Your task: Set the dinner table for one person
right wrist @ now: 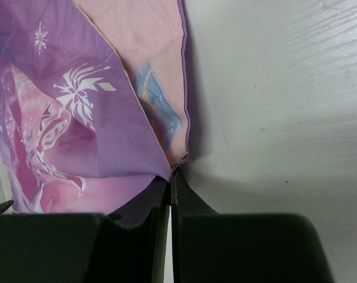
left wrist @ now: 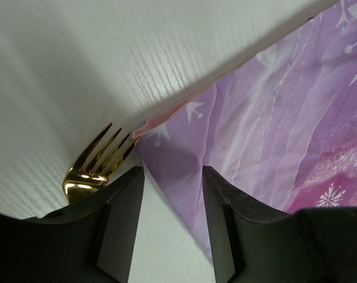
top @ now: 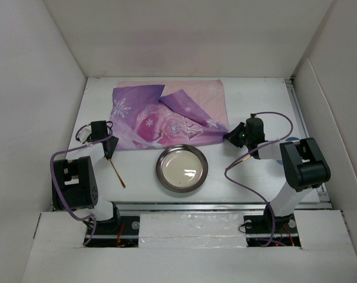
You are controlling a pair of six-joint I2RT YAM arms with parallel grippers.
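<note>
The white dinner table [top: 258,100] carries a crumpled purple-pink snowflake cloth mat [top: 167,115] at the back, a round metal plate [top: 159,168] at the front centre and a gold fork [top: 118,174] at the front left. My left gripper [top: 109,152] is open; in the left wrist view [left wrist: 169,171] its fingers straddle the mat's near-left corner [left wrist: 273,118], with the fork's tines [left wrist: 96,162] just to the left. My right gripper [top: 228,137] is shut on the mat's near-right corner, seen in the right wrist view [right wrist: 171,177] where the cloth [right wrist: 78,118] meets the tips.
A metal rail [top: 196,206] runs along the table's near edge and another along the right edge [top: 296,112]. White walls enclose the table on the left, back and right. Purple cables loop off both arms.
</note>
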